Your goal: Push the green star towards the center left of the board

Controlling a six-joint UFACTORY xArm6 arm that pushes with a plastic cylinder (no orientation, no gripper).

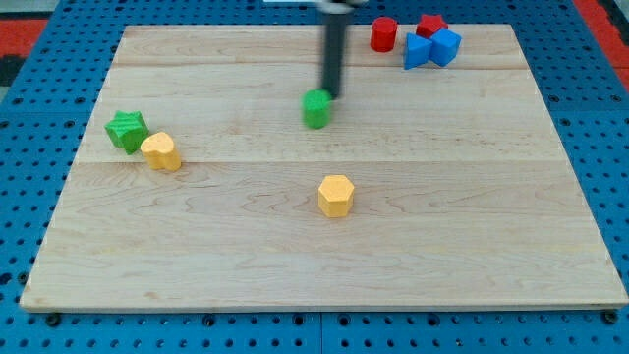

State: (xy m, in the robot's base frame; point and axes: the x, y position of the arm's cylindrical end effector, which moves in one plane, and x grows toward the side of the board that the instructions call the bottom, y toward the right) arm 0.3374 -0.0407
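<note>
Green star point(127, 130) sits near the worktop point(472, 256)'s left edge, touching a yellow block point(161, 152), and looks light, rigid and easy to slide if pushed on a flat flank, while my tool point(328, 96), a bare rod gripping nothing, stands well to its right, beside a green block point(316, 108).

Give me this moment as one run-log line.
my tip: touching green block, its upper right | green star: center left, beside yellow block | contact with star: none
</note>
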